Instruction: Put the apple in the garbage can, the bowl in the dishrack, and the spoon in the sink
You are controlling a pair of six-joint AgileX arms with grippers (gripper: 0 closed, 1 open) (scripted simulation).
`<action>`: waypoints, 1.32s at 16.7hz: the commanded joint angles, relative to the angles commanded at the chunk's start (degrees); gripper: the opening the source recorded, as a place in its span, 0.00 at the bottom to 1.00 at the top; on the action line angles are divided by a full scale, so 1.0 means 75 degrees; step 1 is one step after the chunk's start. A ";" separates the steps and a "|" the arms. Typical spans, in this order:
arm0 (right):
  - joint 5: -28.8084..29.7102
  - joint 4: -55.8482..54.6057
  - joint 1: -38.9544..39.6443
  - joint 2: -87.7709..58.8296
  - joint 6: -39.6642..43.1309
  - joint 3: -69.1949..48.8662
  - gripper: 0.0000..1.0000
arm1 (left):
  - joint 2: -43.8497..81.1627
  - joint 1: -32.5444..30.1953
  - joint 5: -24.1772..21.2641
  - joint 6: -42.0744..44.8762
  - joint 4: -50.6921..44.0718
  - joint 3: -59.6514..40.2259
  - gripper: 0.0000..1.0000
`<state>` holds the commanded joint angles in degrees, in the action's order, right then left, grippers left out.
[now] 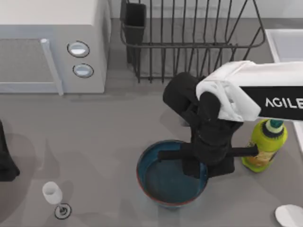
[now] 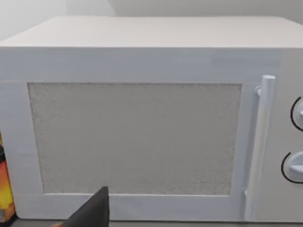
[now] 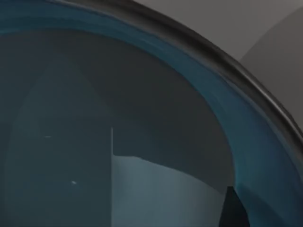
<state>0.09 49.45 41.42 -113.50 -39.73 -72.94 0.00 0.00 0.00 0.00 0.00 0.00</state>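
You've got one readable mark: white capitals "AGILE" on the black band of the right arm (image 1: 274, 101), cut off by the top view's right edge, so the rest of the word can't be read. The green bottle (image 1: 263, 147) just beside that arm carries a yellowish label, but no lettering on it can be made out. The microwave (image 1: 52, 45) shows two round knobs with no legible numbers or signs beside them, and its front in the left wrist view carries no print.
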 joint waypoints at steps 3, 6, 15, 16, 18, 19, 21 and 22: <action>0.0000 0.0009 0.0016 0.0014 -0.0007 -0.0011 0.00 | 0.0000 0.0000 0.0000 0.0000 0.0000 0.0000 1.00; -0.0151 -0.0015 0.0077 -0.0041 0.0052 -0.0192 0.00 | 0.0000 0.0000 0.0000 0.0000 0.0000 0.0000 1.00; -0.0609 0.1250 0.0060 0.0237 0.0156 -0.2008 0.00 | 0.0000 0.0000 0.0000 0.0000 0.0000 0.0000 1.00; -0.0519 0.1594 0.0052 0.0342 0.0120 -0.2064 0.00 | 0.0000 0.0000 0.0000 0.0000 0.0000 0.0000 1.00; -0.0301 0.2234 0.0030 0.0564 0.0062 -0.2090 0.00 | 0.0000 0.0000 0.0000 0.0000 0.0000 0.0000 1.00; -0.0193 0.2489 0.0017 0.0663 0.0046 -0.2083 0.00 | 0.0000 0.0000 0.0000 0.0000 0.0000 0.0000 1.00; -0.0033 0.2812 -0.0004 0.0794 0.0030 -0.2069 0.00 | 0.0000 0.0000 0.0000 0.0000 0.0000 0.0000 1.00; -0.0004 0.2862 -0.0007 0.0813 0.0027 -0.2065 0.00 | 0.0000 0.0000 0.0000 0.0000 0.0000 0.0000 1.00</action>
<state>0.05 70.92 41.37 -107.41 -39.53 -88.43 0.00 0.00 0.00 0.00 0.00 0.00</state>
